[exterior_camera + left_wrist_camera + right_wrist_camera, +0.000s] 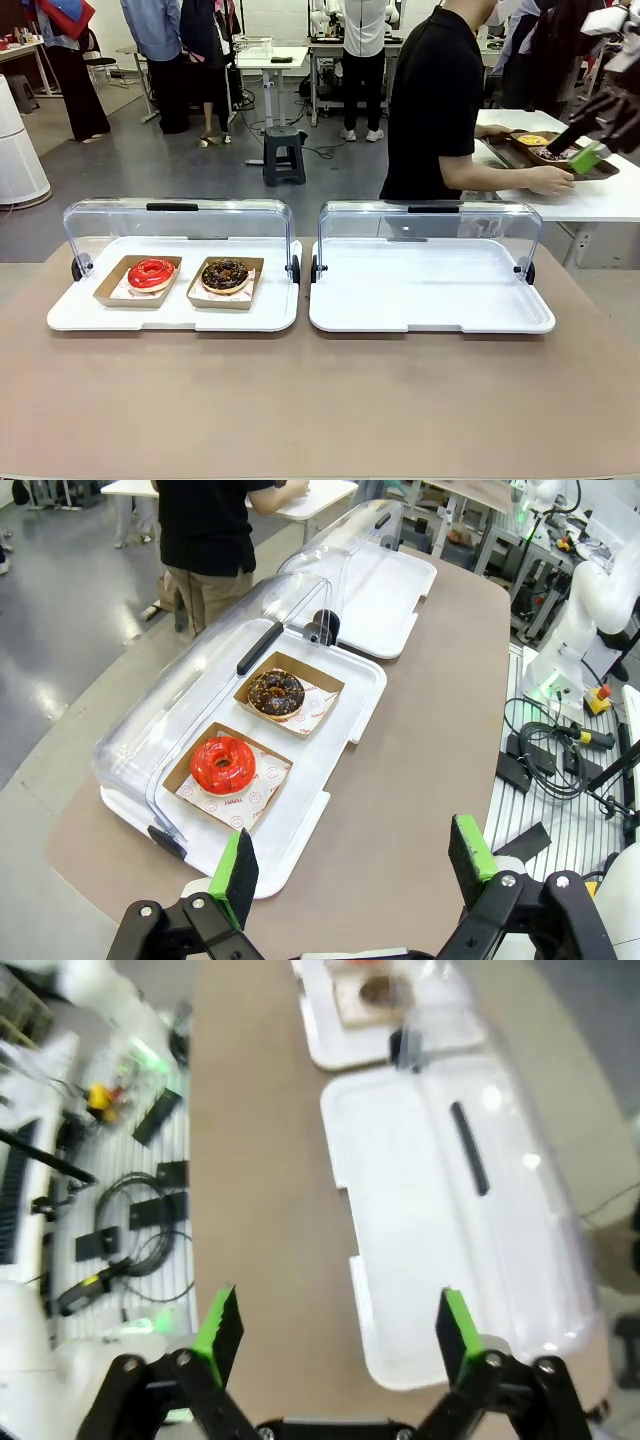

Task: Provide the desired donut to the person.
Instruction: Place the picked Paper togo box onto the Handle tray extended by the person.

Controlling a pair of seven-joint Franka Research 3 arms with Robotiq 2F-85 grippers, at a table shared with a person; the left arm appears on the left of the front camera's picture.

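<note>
Behind person (435,100), side table (610,195) w/ brown tray (600,170) (hands there).

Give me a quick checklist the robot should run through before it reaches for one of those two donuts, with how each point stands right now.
1. Left pincer open and holding nothing: ok.
2. Right pincer open and holding nothing: ok.
3. Red donut and chocolate donut each sit in a cardboard tray on the left white tray: ok.
4. Clear lid over the donuts is tipped back, front side open for reaching: ok.
5. Person ready to receive: not ok, turned to a side table with a hand on the tray there.
6. Which donut the person wants: cannot tell, no pointing visible.
</note>
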